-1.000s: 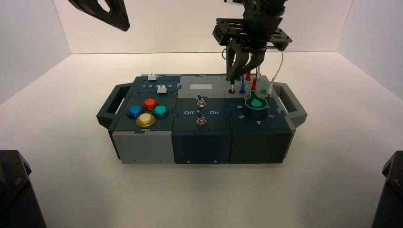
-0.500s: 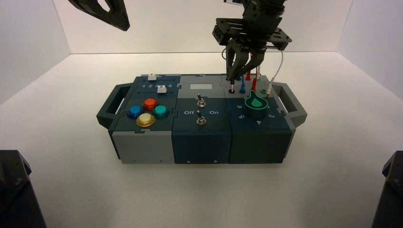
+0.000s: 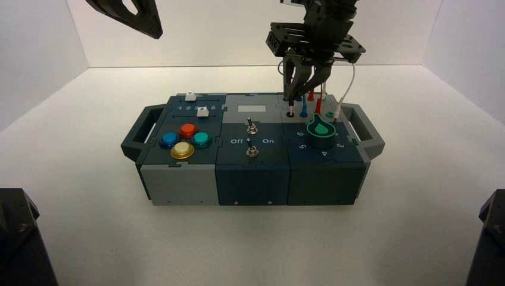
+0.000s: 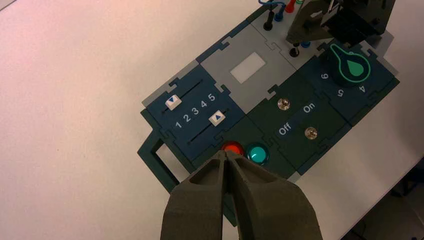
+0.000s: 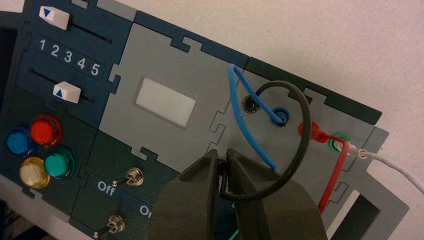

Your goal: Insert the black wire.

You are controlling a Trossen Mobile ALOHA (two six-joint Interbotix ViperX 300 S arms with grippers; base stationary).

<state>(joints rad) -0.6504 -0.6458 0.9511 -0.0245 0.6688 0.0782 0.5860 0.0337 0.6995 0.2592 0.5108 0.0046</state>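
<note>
So going off the display window point(image 3: 252, 108) on the box point(image 3: 253, 185): sliders point(image 3: 202, 111) sit left, push buttons point(image 3: 187, 130) front-left, toggle switches point(image 3: 252, 128) straight in front, knob point(image 3: 321, 134) front-right, sockets point(image 5: 250, 104) off right.

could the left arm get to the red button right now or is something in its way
Probably yes: the left gripper shows right by the red button, and the right gripper works away at the sockets.

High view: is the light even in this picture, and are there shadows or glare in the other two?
High view: bright back floor, dimmer front; left wrist view: shadow at one edge, glint on the green button; right wrist view: highlights on the red button.
</note>
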